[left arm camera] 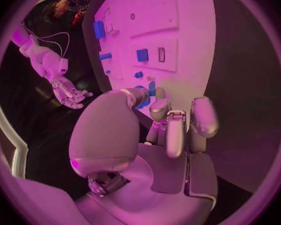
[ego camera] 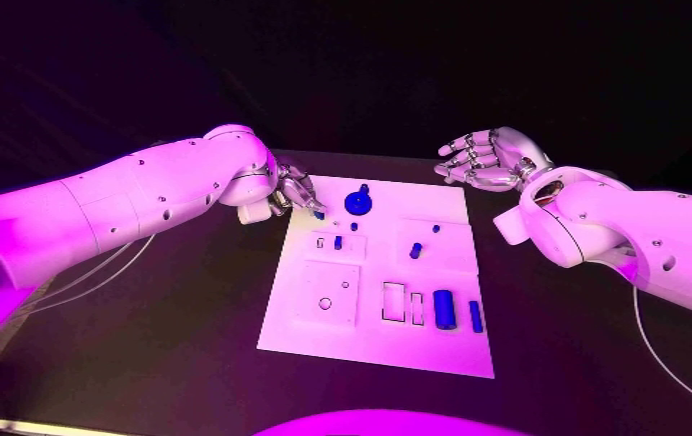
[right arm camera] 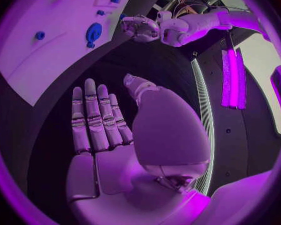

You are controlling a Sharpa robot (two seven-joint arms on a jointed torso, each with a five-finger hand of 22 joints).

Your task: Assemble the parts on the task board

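The white task board (ego camera: pixel 433 341) lies mid-table. A round blue part with a knob (ego camera: pixel 358 201) stands near its far edge. Small blue pieces (ego camera: pixel 339 242) (ego camera: pixel 415 250) sit mid-board, and two blue cylinders (ego camera: pixel 446 306) lie at the near right. My left hand (ego camera: pixel 296 191) hovers over the board's far left corner, its fingertips (left arm camera: pixel 158 107) curled beside the round part (left arm camera: pixel 142 103). A small blue bit (ego camera: pixel 319 214) shows right under them; whether it is pinched is unclear. My right hand (ego camera: pixel 483 159) hangs beyond the far right corner, flat, fingers (right arm camera: pixel 93 117) spread, holding nothing.
The black table (ego camera: pixel 577 356) surrounds the board on all sides. Rectangular slots (ego camera: pixel 394 301) and a raised square plate with a hole (ego camera: pixel 329 294) occupy the board's near half. Thin cables (ego camera: pixel 87 266) trail under my left arm.
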